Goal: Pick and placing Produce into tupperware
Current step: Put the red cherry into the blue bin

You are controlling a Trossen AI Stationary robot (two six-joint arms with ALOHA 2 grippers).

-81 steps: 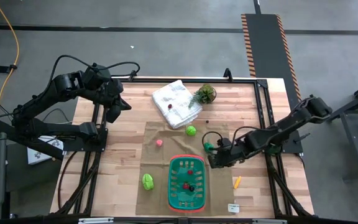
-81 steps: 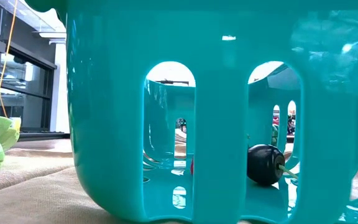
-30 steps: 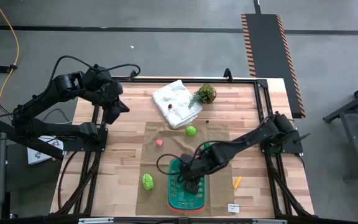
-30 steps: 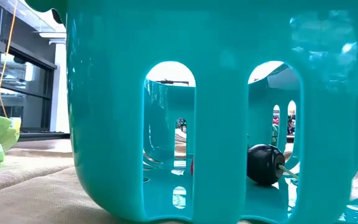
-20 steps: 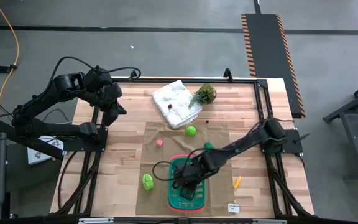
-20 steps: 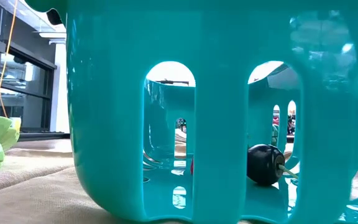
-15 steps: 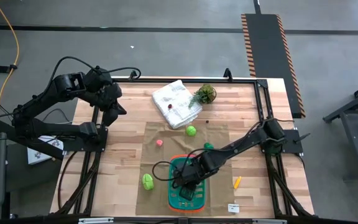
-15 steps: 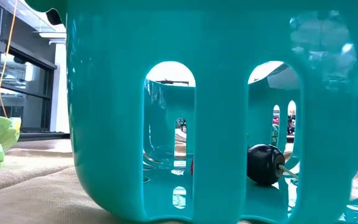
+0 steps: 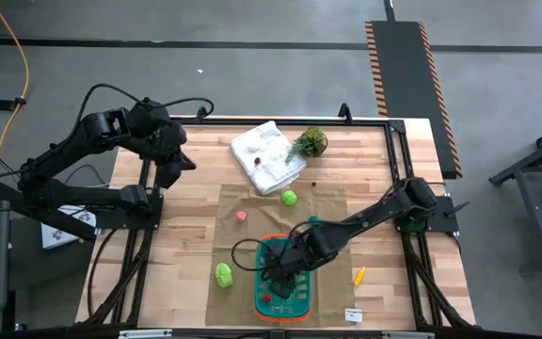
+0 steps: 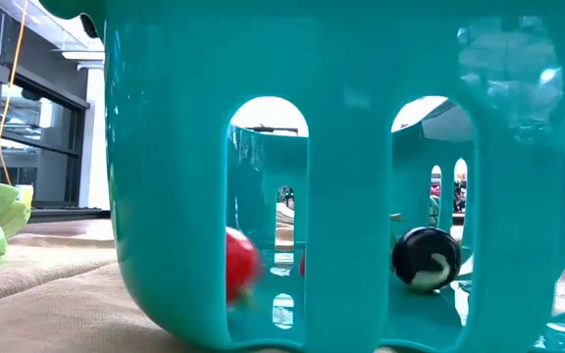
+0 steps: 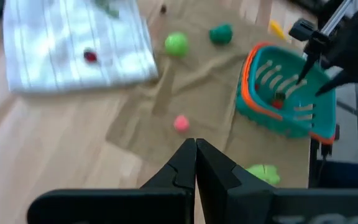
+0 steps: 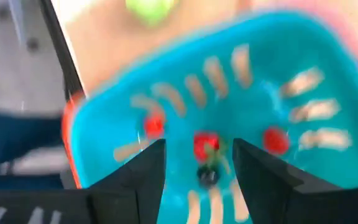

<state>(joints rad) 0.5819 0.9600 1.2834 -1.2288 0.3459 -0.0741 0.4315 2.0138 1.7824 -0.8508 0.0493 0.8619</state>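
My right gripper (image 9: 283,274) hangs spread over the basket (image 9: 261,252), red pieces (image 12: 205,144) inside. Left gripper (image 11: 196,149) pressed together, waiting. Remaining green piece (image 9: 223,274) looks light, slick; I'd pinch its middle.

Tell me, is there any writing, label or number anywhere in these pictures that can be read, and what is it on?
None can be read.
A small white tag on the table's near edge, right of the basket, may carry print: too small to read.
The white box beside the left arm's base: nothing legible.
The basket, the cloth and the toy fruits show no lettering.
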